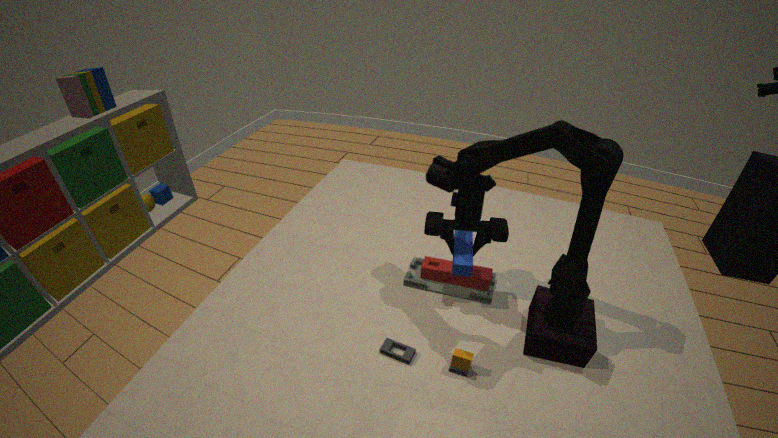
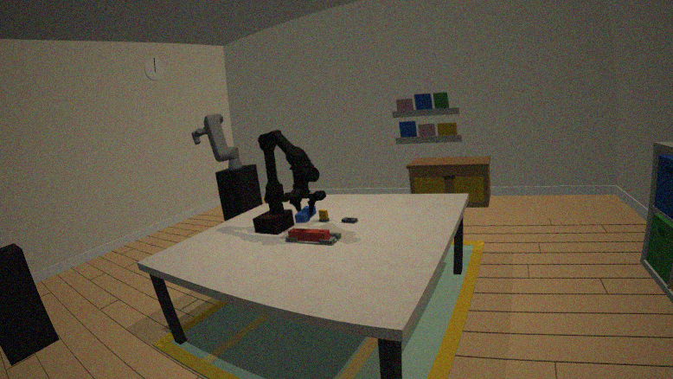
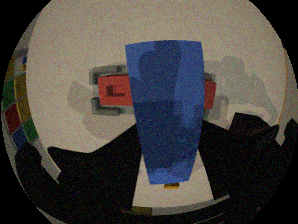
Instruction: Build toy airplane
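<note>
Blue wing clamped, hanging over the red fuselage

I am holding the blue wing [image 1: 462,250] [image 2: 304,215] [image 3: 167,85] clamped between the fingers of my gripper [image 1: 462,253] [image 2: 304,209] [image 3: 168,123]. Seen from my wrist, it is crossing the red fuselage [image 1: 435,276] [image 2: 308,234] [image 3: 104,98] and covering its middle; the exterior view is showing the wing tilted and apart from it.

The fuselage is lying lengthwise in the grey jig [image 1: 451,291] [image 2: 335,238] [image 3: 106,111], with one small socket [image 1: 433,263] [image 3: 115,90] showing near an end. The jig is sitting on the bench [image 1: 304,326] [image 2: 305,282] [image 3: 65,45], in from its edges.

In the top view, the yellow tail fin [image 1: 462,358] [image 2: 323,215] [image 3: 171,186] is standing on its dark holder [image 1: 460,371] [image 2: 323,220], between the jig and the bench's bottom edge. A grey block with an opening [image 1: 387,350] [image 2: 345,220] is lying near it, toward the bench's left edge. My arm's base [image 1: 536,348] [image 2: 259,225] is standing nearer the right edge.
</note>
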Controlling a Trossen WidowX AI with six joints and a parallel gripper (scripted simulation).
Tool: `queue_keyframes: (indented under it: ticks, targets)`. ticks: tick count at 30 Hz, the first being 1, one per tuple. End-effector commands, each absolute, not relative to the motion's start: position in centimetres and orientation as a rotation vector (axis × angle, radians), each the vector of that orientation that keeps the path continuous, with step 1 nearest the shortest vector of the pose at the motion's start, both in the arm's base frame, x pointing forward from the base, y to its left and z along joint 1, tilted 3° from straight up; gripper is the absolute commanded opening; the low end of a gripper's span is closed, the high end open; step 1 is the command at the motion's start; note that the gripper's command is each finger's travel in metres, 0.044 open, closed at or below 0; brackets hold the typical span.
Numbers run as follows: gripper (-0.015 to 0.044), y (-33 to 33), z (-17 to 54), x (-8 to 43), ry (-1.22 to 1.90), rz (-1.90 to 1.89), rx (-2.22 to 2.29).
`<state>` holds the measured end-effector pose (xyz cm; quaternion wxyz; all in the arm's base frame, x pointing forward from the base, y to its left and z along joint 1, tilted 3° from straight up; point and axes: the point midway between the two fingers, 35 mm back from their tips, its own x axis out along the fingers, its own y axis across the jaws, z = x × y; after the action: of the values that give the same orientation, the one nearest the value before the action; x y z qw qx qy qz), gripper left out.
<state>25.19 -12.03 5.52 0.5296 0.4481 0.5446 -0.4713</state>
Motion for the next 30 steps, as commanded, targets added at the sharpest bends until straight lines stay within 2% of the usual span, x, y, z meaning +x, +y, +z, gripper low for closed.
queue_keyframes:
  ticks: [1,6,13,14,30]
  targets:
    - [0.0,-12.92,5.42,24.22,1.259,-1.182,1.121]
    - [0.0,-13.57,5.22,23.4,1.233,-1.226,1.161]
    - [0.0184,-13.57,5.22,23.4,1.233,-1.226,1.161]
    - [0.0195,-13.57,5.22,23.4,1.233,-1.226,1.161]
    - [0.0195,-13.57,5.11,23.41,1.233,-1.226,1.161]
